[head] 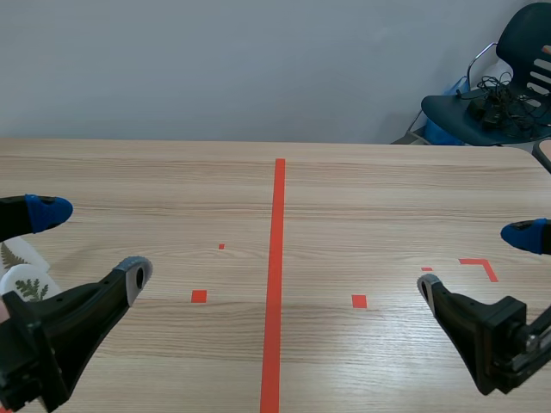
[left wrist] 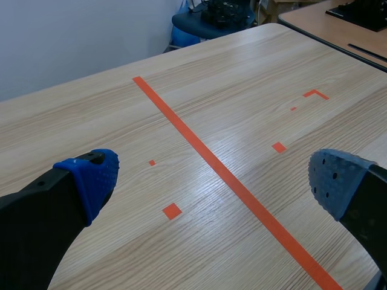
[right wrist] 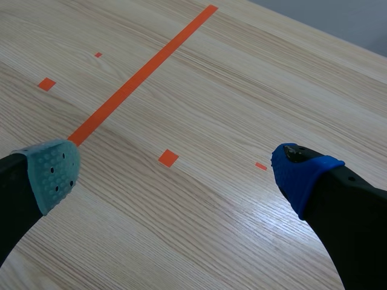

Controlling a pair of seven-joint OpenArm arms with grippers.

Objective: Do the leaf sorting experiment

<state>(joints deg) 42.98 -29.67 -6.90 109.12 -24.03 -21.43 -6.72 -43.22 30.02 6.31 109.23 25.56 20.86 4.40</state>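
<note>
Left pincer point(head: 92, 243) and right pincer point(head: 474, 261) were released, empty. Leaf cards point(head: 30, 286), near left, looked thick, stiff, with visible sides.

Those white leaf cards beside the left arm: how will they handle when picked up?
The white leaf cards look thick and stiff, so they will probably hold their shape. They seem to stand up from the table, so they may lift rather than slide for the open left end effector.

Lab: tape-marked table point(head: 387, 189), office chair point(head: 515, 30)
</note>
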